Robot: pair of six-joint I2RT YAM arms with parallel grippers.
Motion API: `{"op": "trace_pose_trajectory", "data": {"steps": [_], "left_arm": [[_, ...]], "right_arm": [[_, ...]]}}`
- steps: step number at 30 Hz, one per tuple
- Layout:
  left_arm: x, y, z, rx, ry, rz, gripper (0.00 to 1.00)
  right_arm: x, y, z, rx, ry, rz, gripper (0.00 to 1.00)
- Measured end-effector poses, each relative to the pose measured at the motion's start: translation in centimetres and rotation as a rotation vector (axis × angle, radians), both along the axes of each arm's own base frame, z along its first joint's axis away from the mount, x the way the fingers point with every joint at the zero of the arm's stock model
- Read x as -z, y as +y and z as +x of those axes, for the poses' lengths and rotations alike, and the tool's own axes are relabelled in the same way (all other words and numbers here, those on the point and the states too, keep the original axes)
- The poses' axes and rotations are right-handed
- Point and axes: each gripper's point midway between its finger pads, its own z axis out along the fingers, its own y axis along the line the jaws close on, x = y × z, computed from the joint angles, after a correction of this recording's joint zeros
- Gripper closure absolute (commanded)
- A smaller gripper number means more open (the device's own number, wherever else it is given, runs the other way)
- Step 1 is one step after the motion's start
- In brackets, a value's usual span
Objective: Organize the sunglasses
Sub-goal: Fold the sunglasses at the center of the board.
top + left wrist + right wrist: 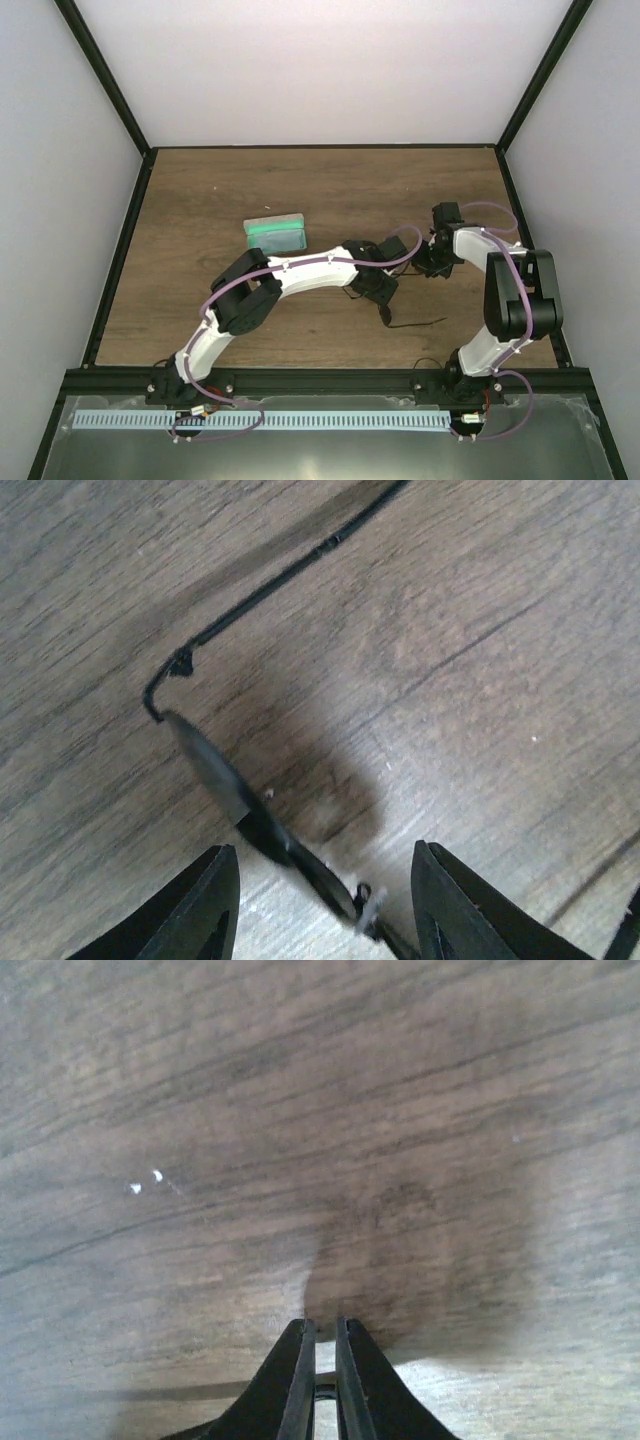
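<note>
Sunglasses (250,810): thin black wire, seemingly dark lenses.

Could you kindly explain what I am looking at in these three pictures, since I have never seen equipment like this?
These are two robot arms bolted at the near edge of a wooden table. The overhead picture shows both. The other two come from cameras on each wrist. The left end effector is open, its fingers either side of the sunglasses, which lie on the wood with one thin temple arm stretched out. The right end effector is nearly shut; whether it pinches anything is unclear. A translucent case with green inside sits further back.
</note>
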Motion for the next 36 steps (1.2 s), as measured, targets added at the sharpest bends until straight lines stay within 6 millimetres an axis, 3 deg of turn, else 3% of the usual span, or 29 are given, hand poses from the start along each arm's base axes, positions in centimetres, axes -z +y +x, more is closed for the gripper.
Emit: {"op": "trace_pose_trajectory", "data": {"steps": [8,18,25,36], "left_arm": [[1.3,-0.1,1.0,-0.016,-0.012,0.029,0.51],[1.3,0.7,3.4,-0.065,-0.029,0.026,0.51],[1.4,1.0,4.8,-0.096,-0.038,0.015,0.50],[1.3,1.0,5.3,-0.126,-0.038,0.003,0.50]], "right_arm": [[0.1,0.7,-1.6,-0.011,-0.006,0.046,0.92],[0.2,1.9,-4.4,-0.031,-0.006,0.124,0.92],[0.2,3.8,-5.6,-0.055,0.029,0.194,0.91],[0.2,7.8,-6.8,-0.141,0.077,0.314,0.90]]}}
